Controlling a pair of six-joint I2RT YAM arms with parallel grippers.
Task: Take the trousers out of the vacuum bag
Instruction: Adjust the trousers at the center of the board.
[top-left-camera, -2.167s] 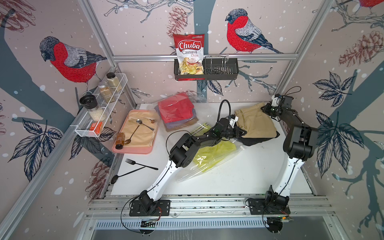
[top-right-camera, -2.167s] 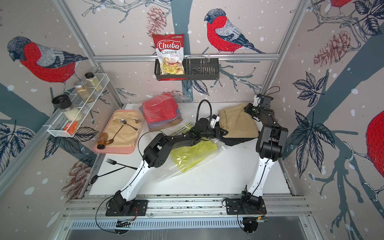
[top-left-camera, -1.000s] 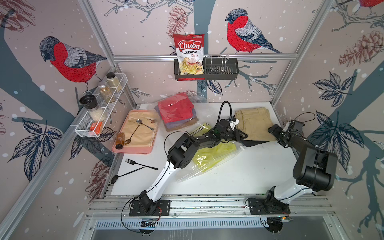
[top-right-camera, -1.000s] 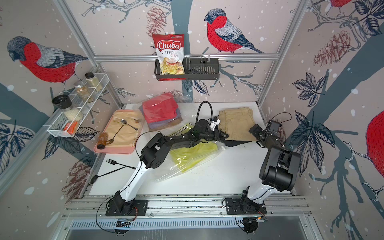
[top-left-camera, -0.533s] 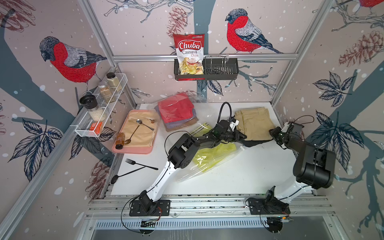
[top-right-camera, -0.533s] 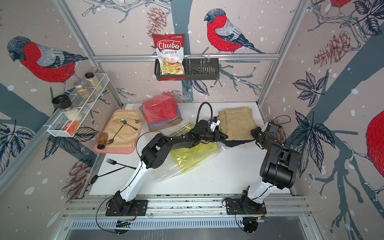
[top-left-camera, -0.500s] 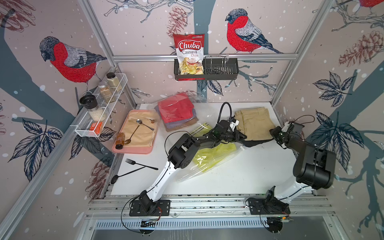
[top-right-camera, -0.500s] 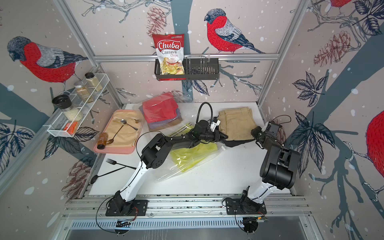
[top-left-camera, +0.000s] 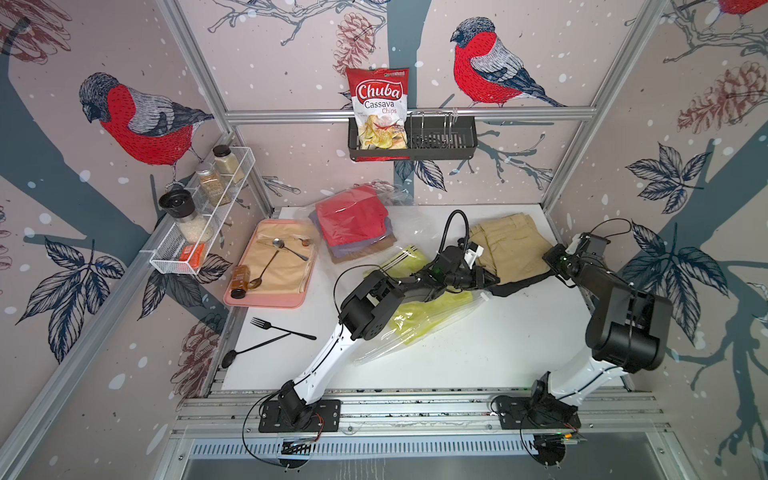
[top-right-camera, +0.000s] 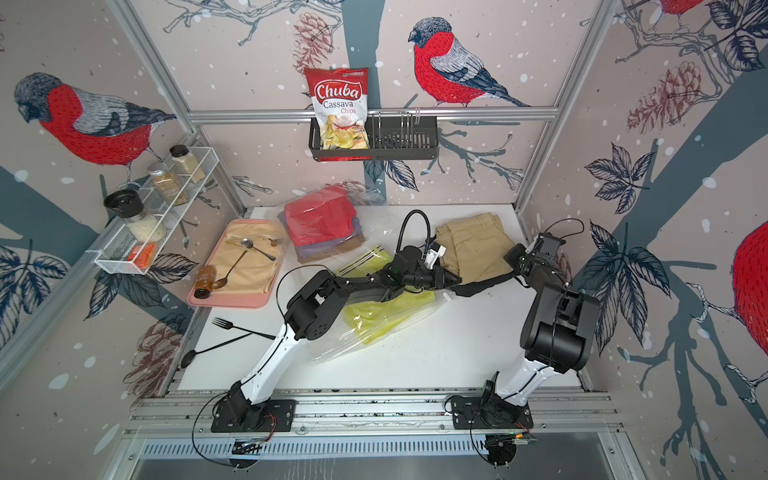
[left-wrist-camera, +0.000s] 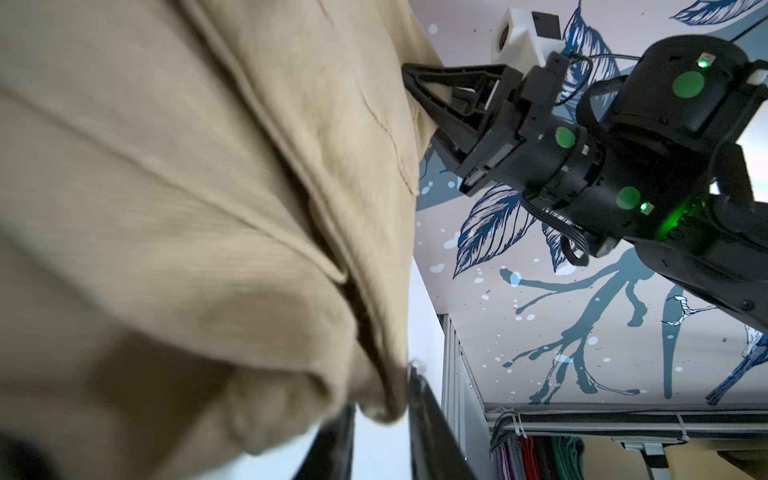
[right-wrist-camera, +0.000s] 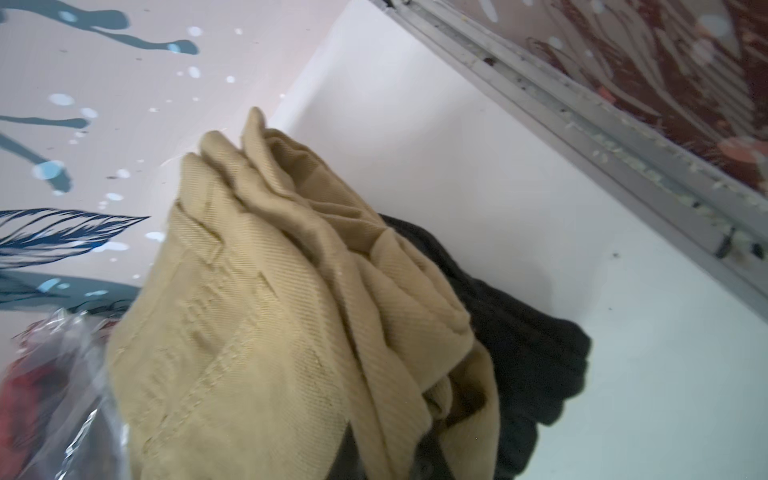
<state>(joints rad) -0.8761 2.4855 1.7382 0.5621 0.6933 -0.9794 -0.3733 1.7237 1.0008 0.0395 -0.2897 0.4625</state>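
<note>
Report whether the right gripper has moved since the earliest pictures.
Yes. Judged against the table and its back edge, the right gripper has come toward the front, down the right side of the tan trousers.

A chips packet (top-left-camera: 377, 109) stands in a black wall basket (top-left-camera: 440, 143). A pink tray (top-left-camera: 266, 300) holds spoons (top-left-camera: 277, 243) and perhaps a small brown bottle (top-left-camera: 239, 277). A black fork (top-left-camera: 282, 329) lies on the tabletop (top-left-camera: 478, 353).

Twin robot arms, the left arm (top-left-camera: 324, 357) and right arm (top-left-camera: 582, 372), pair white lower links with chunky black joint housings, black base plates (top-left-camera: 299, 415) and looping black cables (top-left-camera: 451, 224). The right gripper (left-wrist-camera: 417, 99) shows ribbed, triangular black fingers (left-wrist-camera: 449, 79), a white camera block (left-wrist-camera: 519, 39), round green stickers (left-wrist-camera: 688, 84) and what appears to be a glowing green status light (left-wrist-camera: 673, 216).
</note>
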